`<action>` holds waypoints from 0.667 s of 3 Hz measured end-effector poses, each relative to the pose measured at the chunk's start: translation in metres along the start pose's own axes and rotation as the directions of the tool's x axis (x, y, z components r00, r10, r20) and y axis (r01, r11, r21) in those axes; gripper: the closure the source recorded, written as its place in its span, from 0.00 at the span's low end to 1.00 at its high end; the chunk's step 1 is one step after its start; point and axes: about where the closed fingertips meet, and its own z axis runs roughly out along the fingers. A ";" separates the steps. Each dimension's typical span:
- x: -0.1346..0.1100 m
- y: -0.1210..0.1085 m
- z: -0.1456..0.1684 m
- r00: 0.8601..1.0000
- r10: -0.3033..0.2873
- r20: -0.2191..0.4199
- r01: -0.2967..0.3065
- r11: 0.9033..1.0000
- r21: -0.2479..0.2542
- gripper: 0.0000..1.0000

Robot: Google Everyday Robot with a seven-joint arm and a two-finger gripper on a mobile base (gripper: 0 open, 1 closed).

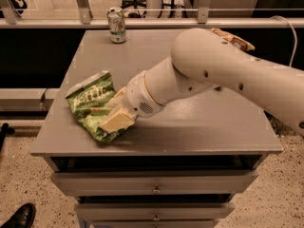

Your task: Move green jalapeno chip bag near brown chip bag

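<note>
The green jalapeno chip bag (91,103) lies crumpled near the front left of the grey table (190,127). My gripper (113,111) is at the bag's right edge. One cream finger (117,121) lies over the bag's lower corner, the other is at its upper right, and the jaws are closed on the bag. The brown chip bag (233,39) is at the far right of the table, partly hidden behind my arm.
A soda can (117,25) stands at the table's far edge, left of centre. A railing runs behind the table. Drawers are below the table top. A black shoe (18,216) is on the floor at the lower left.
</note>
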 end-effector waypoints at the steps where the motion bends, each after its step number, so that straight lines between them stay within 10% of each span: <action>1: -0.005 -0.022 -0.040 1.000 -0.025 -0.008 0.025 0.997 0.079 1.00; 2: -0.002 -0.049 -0.097 0.998 -0.039 -0.047 0.046 0.983 0.175 1.00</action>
